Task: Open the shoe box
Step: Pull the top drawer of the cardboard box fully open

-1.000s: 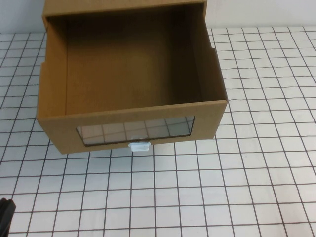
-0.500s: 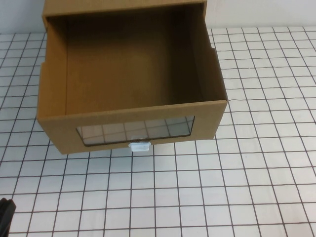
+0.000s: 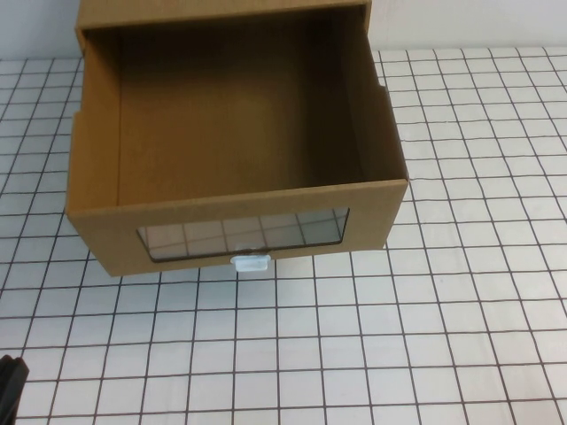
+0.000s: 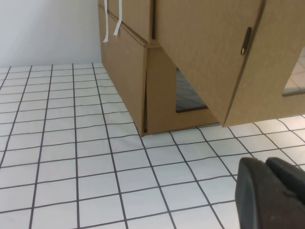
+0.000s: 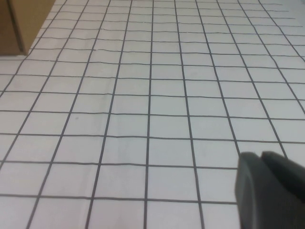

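Note:
A brown cardboard shoe box [image 3: 102,177] stands at the back left of the gridded table, its drawer pulled out and empty inside. The drawer front has a clear window [image 3: 244,234] and a small white pull tab [image 3: 250,261]. From the left wrist view the box [image 4: 128,71] is seen from its side. My left gripper [image 4: 264,164] is shut and empty, low at the table's near left corner, where only a dark tip of the left gripper [image 3: 9,381] shows in the high view. My right gripper [image 5: 261,157] is shut and empty over bare grid, off to the box's right.
The white gridded tabletop [image 3: 425,336] stretches in front of and to the right of the box. A pale wall [image 4: 47,28] rises behind the table. A corner of the box [image 5: 19,24] shows in the right wrist view.

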{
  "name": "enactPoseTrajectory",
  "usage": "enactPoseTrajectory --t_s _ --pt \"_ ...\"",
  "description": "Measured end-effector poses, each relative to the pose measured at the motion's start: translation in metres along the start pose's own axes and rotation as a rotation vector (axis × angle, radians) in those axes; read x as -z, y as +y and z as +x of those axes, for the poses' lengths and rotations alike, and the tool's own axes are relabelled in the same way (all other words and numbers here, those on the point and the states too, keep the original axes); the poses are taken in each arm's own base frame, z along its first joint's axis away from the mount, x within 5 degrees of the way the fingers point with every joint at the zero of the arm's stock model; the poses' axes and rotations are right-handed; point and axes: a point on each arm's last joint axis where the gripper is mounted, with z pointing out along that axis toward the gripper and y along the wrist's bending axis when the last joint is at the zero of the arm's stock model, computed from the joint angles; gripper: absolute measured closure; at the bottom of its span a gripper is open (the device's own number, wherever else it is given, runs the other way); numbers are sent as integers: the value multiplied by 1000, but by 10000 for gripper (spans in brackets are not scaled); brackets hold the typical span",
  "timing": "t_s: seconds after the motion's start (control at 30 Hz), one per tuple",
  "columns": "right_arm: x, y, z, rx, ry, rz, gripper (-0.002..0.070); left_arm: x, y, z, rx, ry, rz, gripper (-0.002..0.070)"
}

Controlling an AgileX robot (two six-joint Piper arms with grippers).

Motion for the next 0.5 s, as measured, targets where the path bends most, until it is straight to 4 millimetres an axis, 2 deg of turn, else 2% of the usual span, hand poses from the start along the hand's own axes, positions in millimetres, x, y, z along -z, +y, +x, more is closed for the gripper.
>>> enactPoseTrajectory --t_s 0.33,0.5 --pt "0 0 0 0 2 0 689 0 0 0 -4 -2 -2 677" --pt "0 0 0 0 2 0 689 0 3 -1 -76 -6 -39 677"
